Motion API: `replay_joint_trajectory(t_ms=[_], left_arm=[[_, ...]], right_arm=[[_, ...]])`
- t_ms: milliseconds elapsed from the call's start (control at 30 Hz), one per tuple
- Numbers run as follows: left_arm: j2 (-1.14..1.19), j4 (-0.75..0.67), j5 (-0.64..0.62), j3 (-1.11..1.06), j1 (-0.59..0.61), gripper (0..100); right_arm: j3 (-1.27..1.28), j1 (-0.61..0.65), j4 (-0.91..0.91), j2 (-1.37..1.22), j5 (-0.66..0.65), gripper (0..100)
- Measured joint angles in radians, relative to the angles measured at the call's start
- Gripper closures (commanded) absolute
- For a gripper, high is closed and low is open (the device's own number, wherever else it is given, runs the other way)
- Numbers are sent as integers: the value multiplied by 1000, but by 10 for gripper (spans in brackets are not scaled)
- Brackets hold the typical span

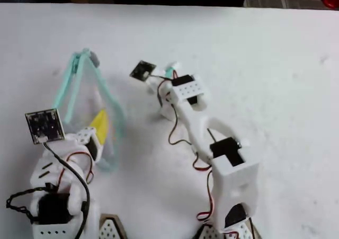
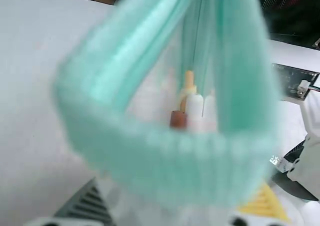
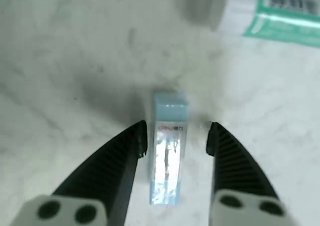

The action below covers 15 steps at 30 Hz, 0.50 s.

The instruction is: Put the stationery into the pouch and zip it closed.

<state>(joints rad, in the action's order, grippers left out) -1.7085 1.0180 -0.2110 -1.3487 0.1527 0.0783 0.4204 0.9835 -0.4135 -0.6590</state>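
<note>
A clear pouch (image 1: 87, 93) with a mint-green zipper rim lies at the table's left. Its mouth (image 2: 165, 171) gapes wide in the left wrist view. Inside stand pens (image 2: 189, 103) with orange, white and brown ends. My left gripper (image 1: 100, 134) is at the near end of the mouth, wide open. A small light-blue box (image 3: 167, 146) lies flat on the table near the middle (image 1: 169, 69). My right gripper (image 3: 175, 136) hangs open just over it, one black finger on each side, not touching.
A white tube with a green label lies beyond the box. The white table (image 1: 275, 64) stretches bare to the right. Its far edge (image 1: 159, 5) meets a dark background.
</note>
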Motion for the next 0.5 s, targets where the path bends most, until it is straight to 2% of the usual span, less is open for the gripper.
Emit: replay_joint_trajectory(t_ms=[200,500], left_arm=[[0,0,0,0,0,759],[0,0,0,0,0,756]], right_arm=[[0,0,0,0,0,936],[-61,-3,17,-66,-44,981]])
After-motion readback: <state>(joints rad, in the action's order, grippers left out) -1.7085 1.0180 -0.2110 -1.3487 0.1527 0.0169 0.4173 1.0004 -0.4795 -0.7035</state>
